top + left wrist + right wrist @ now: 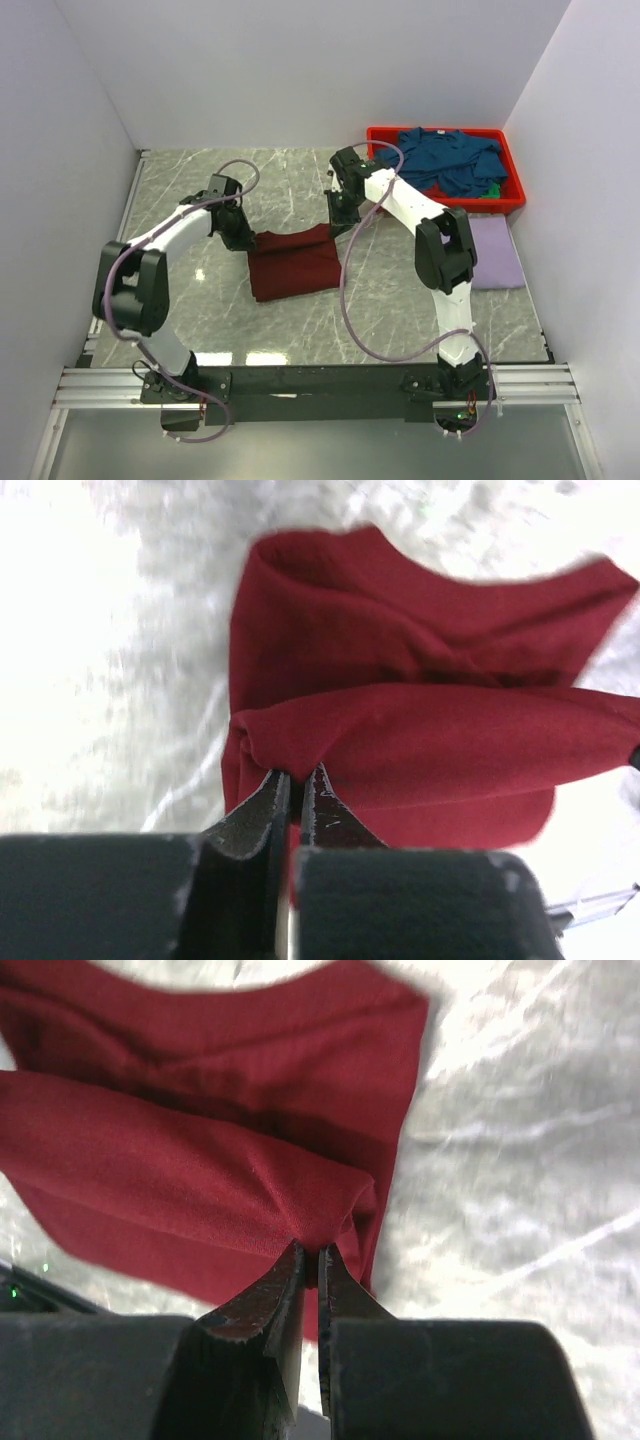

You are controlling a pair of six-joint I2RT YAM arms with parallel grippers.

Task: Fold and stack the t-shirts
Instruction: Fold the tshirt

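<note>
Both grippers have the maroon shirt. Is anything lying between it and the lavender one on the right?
No loose item shows on the table between the maroon shirt and the lavender shirt. Only the right arm itself and its purple cable cross that stretch.

Left arm [172, 234] stretched forward-right, left gripper [239, 239] pinching maroon t-shirt [295, 262] corner. Right arm [414, 205] elbow high, folded leftward, right gripper [338, 216] clamped on opposite corner.

I am seeing a red bin [495, 205] sitting at two o'clock on my grey marbled surface [290, 180].
</note>
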